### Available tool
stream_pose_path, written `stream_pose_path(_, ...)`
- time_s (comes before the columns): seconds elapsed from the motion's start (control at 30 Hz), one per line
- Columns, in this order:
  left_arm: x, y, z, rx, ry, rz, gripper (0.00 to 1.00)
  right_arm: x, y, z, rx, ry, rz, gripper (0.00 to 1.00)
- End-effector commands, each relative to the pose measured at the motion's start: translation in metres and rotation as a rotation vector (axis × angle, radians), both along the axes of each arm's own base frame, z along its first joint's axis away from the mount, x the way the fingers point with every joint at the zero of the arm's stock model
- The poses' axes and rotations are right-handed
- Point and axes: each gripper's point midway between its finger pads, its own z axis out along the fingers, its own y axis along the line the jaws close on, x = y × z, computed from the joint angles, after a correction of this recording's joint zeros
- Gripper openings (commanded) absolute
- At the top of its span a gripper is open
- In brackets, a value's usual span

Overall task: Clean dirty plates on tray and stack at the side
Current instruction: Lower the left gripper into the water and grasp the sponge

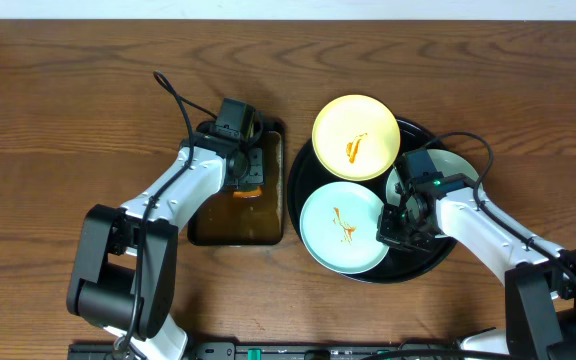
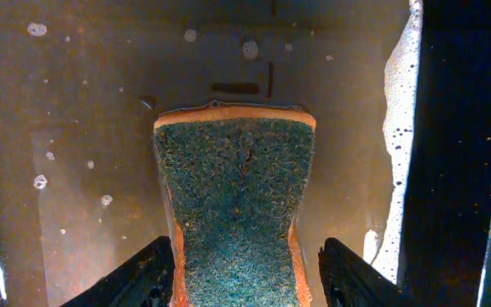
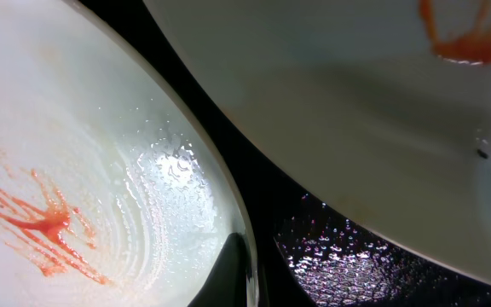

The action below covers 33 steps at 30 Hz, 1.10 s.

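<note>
The black tray (image 1: 294,180) holds three plates. The pale yellow plate (image 1: 356,137) at the back has an orange smear. A mint-blue plate (image 1: 343,227) at the front is smeared too. A second mint-blue plate (image 1: 446,165) lies at the right, partly hidden by my right arm. My right gripper (image 1: 393,225) is shut on the front plate's right rim. In the right wrist view the gripper (image 3: 262,273) has one finger inside the wet plate (image 3: 101,170) and one outside it. The yellow plate (image 3: 356,102) is above it. My left gripper (image 1: 243,165) is open around a sponge (image 2: 237,188).
The sponge has a green scouring top and an orange body. It lies in a dark rectangular pan (image 1: 233,228) of brownish soapy water (image 2: 83,128), left of the tray. Foam lines the pan's right wall (image 2: 396,128). Wooden table surrounds both.
</note>
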Motion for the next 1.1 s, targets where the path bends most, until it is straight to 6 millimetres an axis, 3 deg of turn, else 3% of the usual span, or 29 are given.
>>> stream_pose_path(0.0, -0.004, 0.003, -0.005, 0.015, 0.014, 0.008, 0.56, -0.007, -0.002, -0.005, -0.022, 0.023, 0.014, 0.01)
stream_pose_path(0.43, -0.01, 0.005, -0.012, 0.019, 0.028, 0.008, 0.56, -0.008, -0.002, -0.005, -0.024, 0.027, 0.014, 0.01)
stream_pose_path(0.53, -0.008, 0.004, -0.011, 0.016, 0.018, 0.008, 0.42, -0.009, -0.002, -0.005, -0.024, 0.03, 0.014, 0.01)
stream_pose_path(0.77, -0.008, 0.004, -0.013, 0.015, 0.016, 0.008, 0.22, -0.009, -0.002, -0.005, -0.025, 0.03, 0.014, 0.01)
stream_pose_path(1.07, -0.014, 0.006, -0.019, 0.018, 0.028, 0.011, 0.19, -0.009, -0.002, -0.005, -0.024, 0.03, 0.014, 0.01)
